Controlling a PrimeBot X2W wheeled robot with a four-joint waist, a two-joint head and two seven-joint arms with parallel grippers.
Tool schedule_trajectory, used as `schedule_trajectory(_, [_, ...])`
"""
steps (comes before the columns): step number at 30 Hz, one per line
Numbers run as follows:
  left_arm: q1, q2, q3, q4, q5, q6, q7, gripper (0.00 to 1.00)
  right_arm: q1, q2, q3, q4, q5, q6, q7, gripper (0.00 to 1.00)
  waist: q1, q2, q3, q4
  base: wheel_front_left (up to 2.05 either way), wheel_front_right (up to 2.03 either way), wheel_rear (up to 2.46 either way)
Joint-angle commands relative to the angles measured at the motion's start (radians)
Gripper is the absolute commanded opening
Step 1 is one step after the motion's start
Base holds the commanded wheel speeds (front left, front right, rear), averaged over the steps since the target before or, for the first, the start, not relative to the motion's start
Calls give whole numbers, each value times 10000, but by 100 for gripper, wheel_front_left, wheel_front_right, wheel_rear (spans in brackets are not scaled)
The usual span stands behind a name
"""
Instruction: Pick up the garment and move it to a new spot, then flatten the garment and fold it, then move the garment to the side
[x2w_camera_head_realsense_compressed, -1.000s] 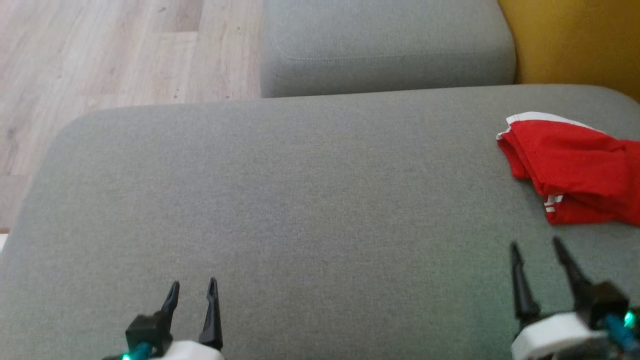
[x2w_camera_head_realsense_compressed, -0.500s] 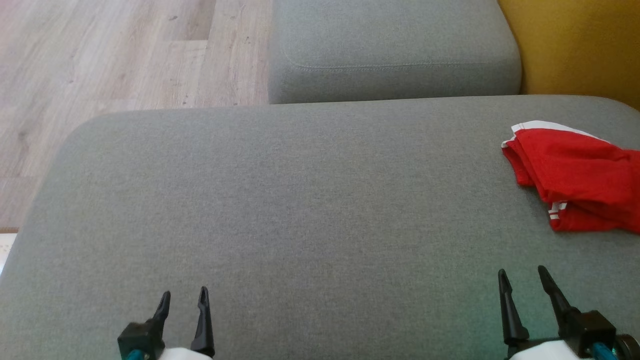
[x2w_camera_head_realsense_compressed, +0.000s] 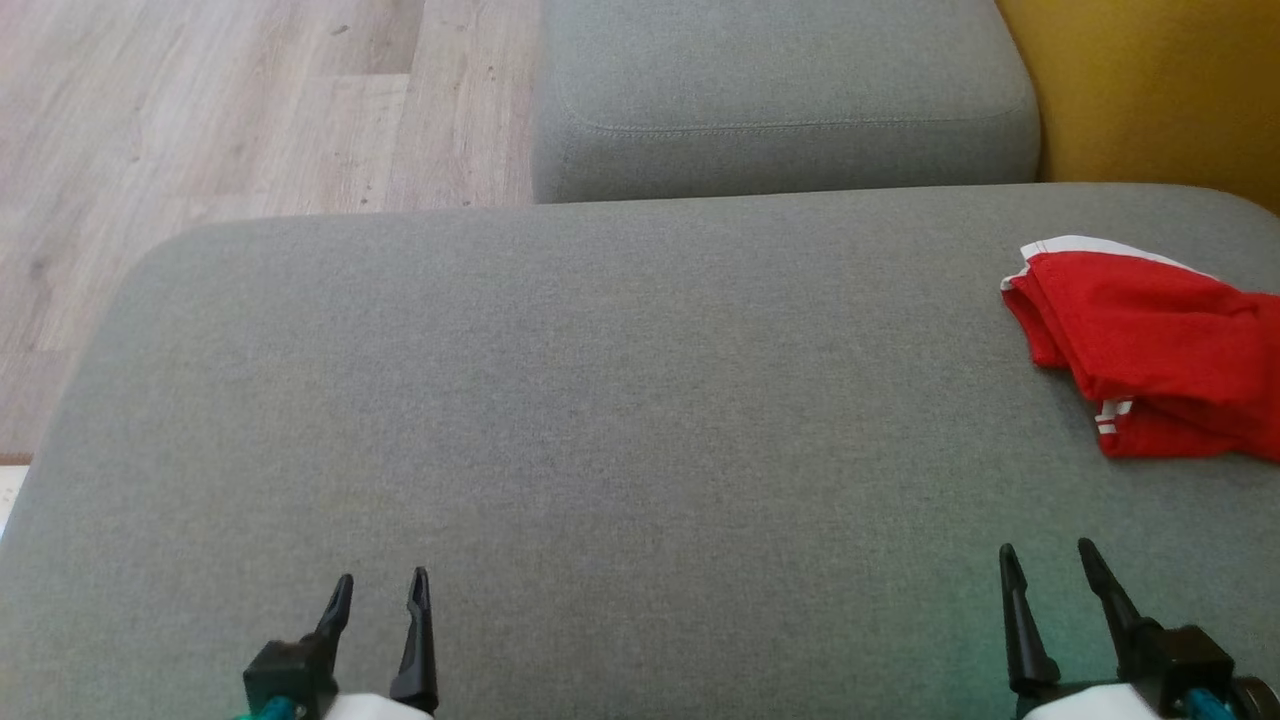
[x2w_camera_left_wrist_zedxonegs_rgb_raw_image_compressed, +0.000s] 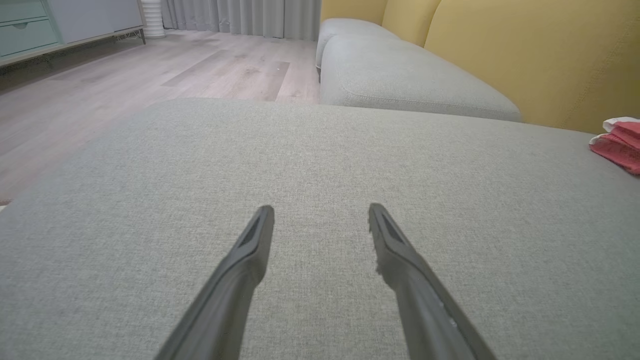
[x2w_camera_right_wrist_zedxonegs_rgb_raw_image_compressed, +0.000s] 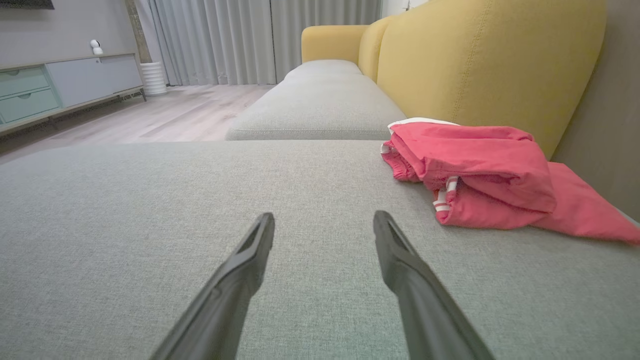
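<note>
Red cloth lies bunched at the right edge of the head view: the red garment with white trim (x2w_camera_head_realsense_compressed: 1150, 345) rests on the wide grey woven-fabric seat cushion (x2w_camera_head_realsense_compressed: 600, 400) and is partly cut off by the frame's right border. A white band runs along its upper edge, and two short white stripes show at its lower left corner. In the right wrist view the garment (x2w_camera_right_wrist_zedxonegs_rgb_raw_image_compressed: 480, 170) sits right of centre, folded loosely over itself, with one flat layer trailing toward the lower right. The mustard-yellow upholstered backrest (x2w_camera_right_wrist_zedxonegs_rgb_raw_image_compressed: 490, 65) rises just behind it. In the left wrist view only a corner of the garment (x2w_camera_left_wrist_zedxonegs_rgb_raw_image_compressed: 617, 142) shows, at the right edge.

The left claw (x2w_camera_head_realsense_compressed: 382, 576) hangs at the lower left of the head view, its two dark fingers spread wide with nothing between them, over bare cushion and well apart from the garment. The left wrist view shows it (x2w_camera_left_wrist_zedxonegs_rgb_raw_image_compressed: 321, 206) the same way, with only grey weave between the fingers. The right claw (x2w_camera_head_realsense_compressed: 1045, 546), at the lower right, is also spread wide and empty. The right wrist view (x2w_camera_right_wrist_zedxonegs_rgb_raw_image_compressed: 324, 214) places the garment up and to the right of its tips, near but not touching.

A second, smaller grey cushion (x2w_camera_head_realsense_compressed: 780, 100) lies across the top centre of the head view, and pale wood-plank floor (x2w_camera_head_realsense_compressed: 200, 120) shows at the upper left
</note>
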Motion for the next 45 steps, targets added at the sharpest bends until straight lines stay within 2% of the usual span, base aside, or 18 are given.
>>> schedule_trajectory(1, [-367,-11,335,-334,71,-18,-125,100,-485,-88,152,-234,44,67,-165,100,0,-1,2,6,0,0,0])
schedule_trajectory(39, [-118,185,78,-501,-15,153,66,100,-871,-87,-81,145,-171,67,-209,100,0,-1,-41,59,0,0,0])
schedule_trajectory(40, [218,102,-244,-154,-20,97,106,0,-287,0,-289,404,-90,0,-71,0,0,-1,-42,59,0,0,0])
schedule_trajectory(45, [378,31,-275,504,-127,47,134,0,-69,5,-293,1116,20,-1,-5,0,0,-1,-37,54,0,0,0])
